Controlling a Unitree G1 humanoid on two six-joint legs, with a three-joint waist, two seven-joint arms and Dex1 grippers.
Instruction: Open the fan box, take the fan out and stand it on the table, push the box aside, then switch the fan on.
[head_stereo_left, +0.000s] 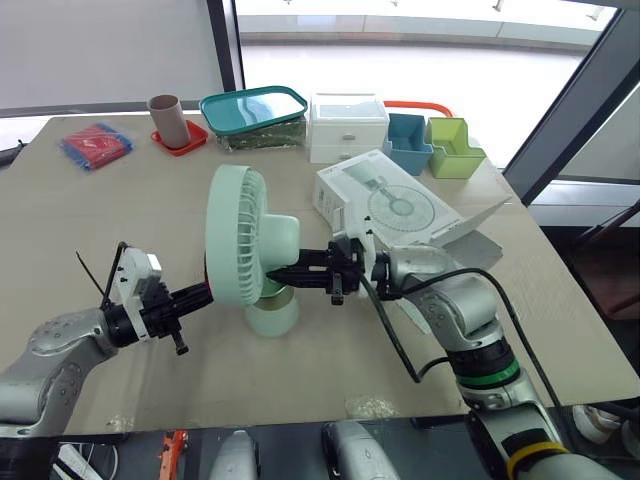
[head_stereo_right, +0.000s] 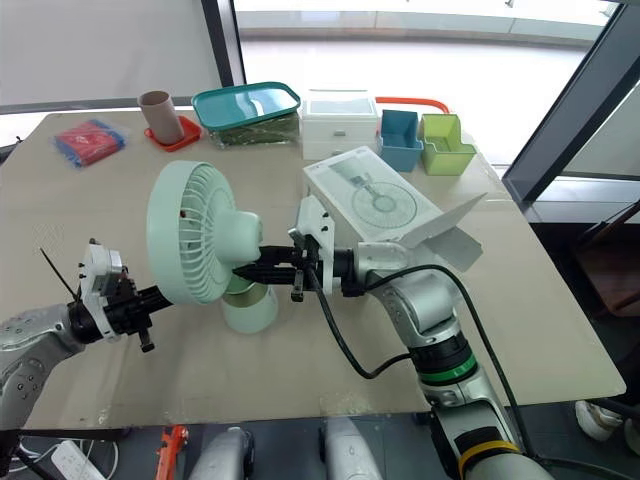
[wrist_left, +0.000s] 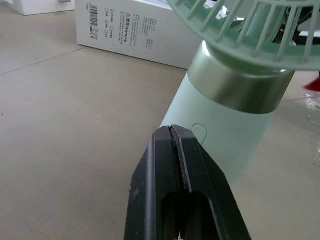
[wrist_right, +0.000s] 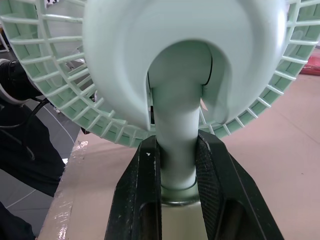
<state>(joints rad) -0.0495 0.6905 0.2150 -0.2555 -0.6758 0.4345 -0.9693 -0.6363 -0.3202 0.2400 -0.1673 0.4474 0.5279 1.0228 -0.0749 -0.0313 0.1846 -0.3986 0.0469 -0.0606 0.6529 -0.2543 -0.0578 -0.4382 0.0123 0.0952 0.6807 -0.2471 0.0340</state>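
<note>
One mint-green fan (head_stereo_left: 240, 245) upright, one white box (head_stereo_left: 400, 205) behind it. Right end effector (wrist_right: 177, 150) clamps its neck; left end effector (wrist_left: 172, 132) closed, maybe touching base.

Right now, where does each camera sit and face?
Left eye: on the head, facing down over the table; both arms show, fan between.
Right eye: beside it, same scene.
Left wrist: along the shut left gripper toward the fan's base.
Right wrist: along the right gripper, clamped on the fan's neck.
All share the fan.

Teal tray (head_stereo_left: 253, 108), white drawers (head_stereo_left: 347, 125), green bin (head_stereo_left: 455, 148).
</note>
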